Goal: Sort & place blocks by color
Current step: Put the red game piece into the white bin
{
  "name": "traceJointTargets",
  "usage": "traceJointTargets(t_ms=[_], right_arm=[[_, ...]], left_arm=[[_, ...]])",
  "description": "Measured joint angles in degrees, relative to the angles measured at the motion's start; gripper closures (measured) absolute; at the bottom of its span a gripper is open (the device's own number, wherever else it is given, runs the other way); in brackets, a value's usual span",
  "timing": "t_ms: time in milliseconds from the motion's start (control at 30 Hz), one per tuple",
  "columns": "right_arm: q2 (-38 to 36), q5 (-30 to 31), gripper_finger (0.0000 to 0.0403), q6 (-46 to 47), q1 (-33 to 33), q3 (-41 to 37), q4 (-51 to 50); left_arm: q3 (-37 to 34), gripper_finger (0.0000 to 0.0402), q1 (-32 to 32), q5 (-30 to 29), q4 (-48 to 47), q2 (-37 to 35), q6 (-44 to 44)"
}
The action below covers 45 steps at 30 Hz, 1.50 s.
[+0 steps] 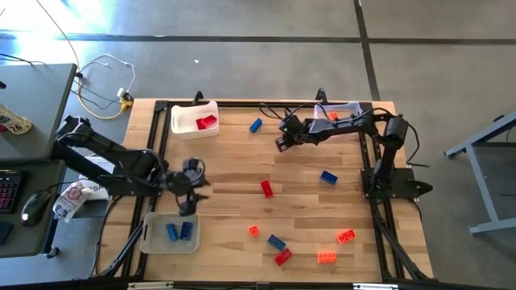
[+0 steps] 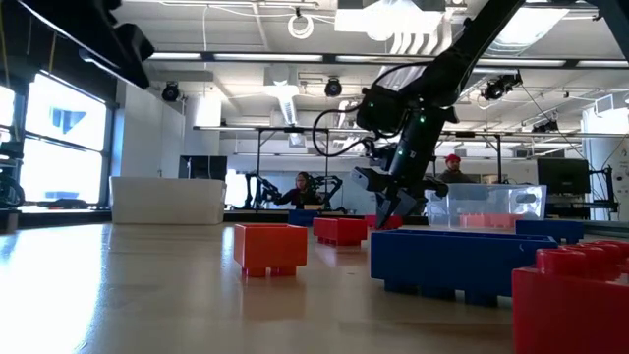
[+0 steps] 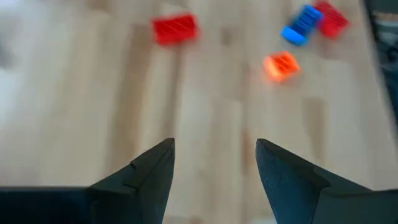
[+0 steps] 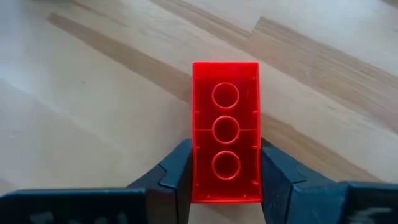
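The right gripper (image 4: pixel 225 180) clamps a red brick (image 4: pixel 225 130) between its two fingers, the brick's hollow underside with three round sockets facing the wrist camera and most of its length jutting out past the fingertips over bare wooden table (image 4: pixel 93 106). In the high view this gripper (image 1: pixel 284 142) hangs just short of the clear tray (image 1: pixel 345 107) holding an orange brick (image 1: pixel 332 116). The left gripper (image 3: pixel 214 168) holds nothing, fingers about half open, with a red brick (image 3: pixel 175 28), an orange brick (image 3: pixel 281 65) and a blue brick (image 3: pixel 301 26) lying on the table well ahead of the fingertips; from above it (image 1: pixel 187 200) hovers beside the tray (image 1: pixel 153 238) containing two blue bricks (image 1: pixel 179 232). A third tray (image 1: pixel 181 114) already carries a red brick (image 1: pixel 207 122). Sorting looks well under halfway: roughly nine bricks remain scattered across the table, including a blue one (image 1: pixel 255 125) near the right gripper's fingers and orange ones (image 1: pixel 346 236).
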Motion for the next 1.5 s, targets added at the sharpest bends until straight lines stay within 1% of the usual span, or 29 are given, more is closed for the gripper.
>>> traceJointTargets(t_ms=[67, 133, 300, 467, 633, 867, 1067, 1300, 1367, 1500], right_arm=[[-0.1, -0.5, 0.0292, -0.4, 0.4, 0.0, -0.1], [-0.2, -1.5, 0.0292, -0.4, 0.8, 0.0, -0.1], [-1.8, -4.5, 0.0292, -0.7, 2.8, -0.1, -0.8], [-4.9, -4.6, 0.0292, -1.0, 5.6, -0.1, 0.3], [-8.8, -5.5, 0.0292, -3.0, 9.0, -0.1, 2.9], [-14.0, -5.5, 0.0292, -4.9, 12.8, -0.1, 4.9], [-16.8, -6.0, 0.0292, -8.6, 15.8, -0.1, 8.1], [-17.3, -12.7, 0.0292, -17.2, 17.5, -0.1, 16.3], [-17.3, -15.5, 0.0292, -18.7, 17.5, -0.1, 18.5], [-17.3, -18.2, 0.0292, -20.4, 17.5, -0.1, 20.6]], left_arm=[[0.0, 0.0191, 1.9, -2.1, 1.1, 0.0, 2.4], [0.0, 0.0191, 3.9, -2.7, 2.9, 0.0, 4.8], [0.0, 0.0191, 7.7, -2.1, 7.8, 0.0, 11.2], [0.0, 0.0191, 10.5, -1.7, 12.4, 0.2, 17.0], [0.0, 0.0191, 12.7, 0.9, 16.6, 0.3, 21.0], [0.0, 0.0190, 15.6, 5.1, 19.4, 0.3, 21.5], [0.0, 0.0189, 17.8, 4.5, 19.8, 0.3, 21.5], [0.0, 0.0189, 21.0, 4.5, 21.2, 0.3, 21.9], [0.0, 0.0189, 22.2, 4.5, 22.2, 0.3, 22.5], [1.5, 0.0189, 24.3, 4.9, 22.3, 0.3, 22.5]])
